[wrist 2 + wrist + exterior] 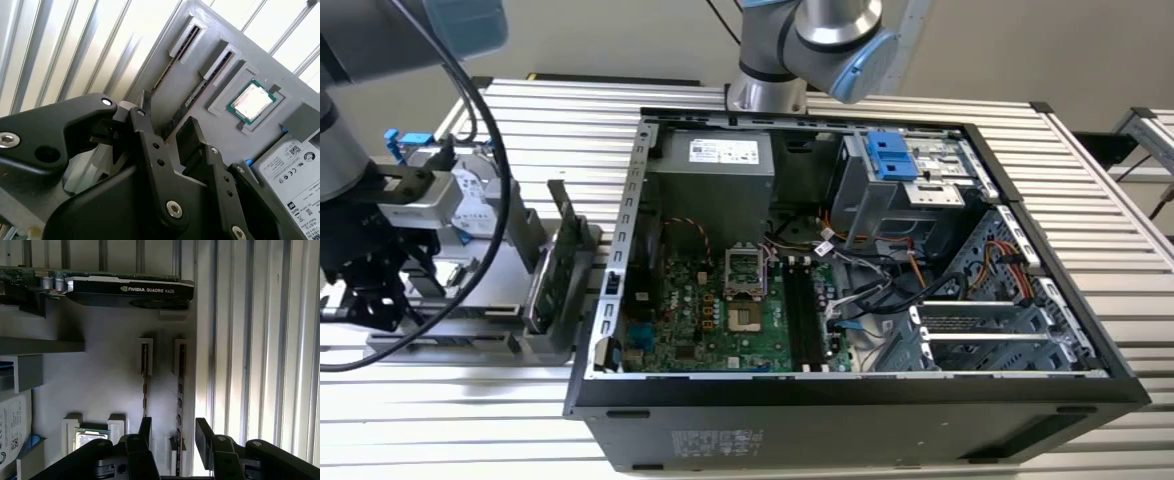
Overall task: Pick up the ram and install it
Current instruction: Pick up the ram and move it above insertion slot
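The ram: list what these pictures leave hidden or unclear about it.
First wrist view: the near end of the ram sits behind the gripper, so how far the open fingers reach past it is hidden.
Second wrist view: the gripper's black links cover the other end.
Exterior view: the memory slots on the motherboard are too small to show how their latches stand.

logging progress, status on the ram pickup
gripper open, straddling ram. ram standing in holder slot, not gripped. neighbouring stick close by one finger.

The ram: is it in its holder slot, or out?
In: the first wrist view shows the ram slotted on edge in the gray holder, hand open.
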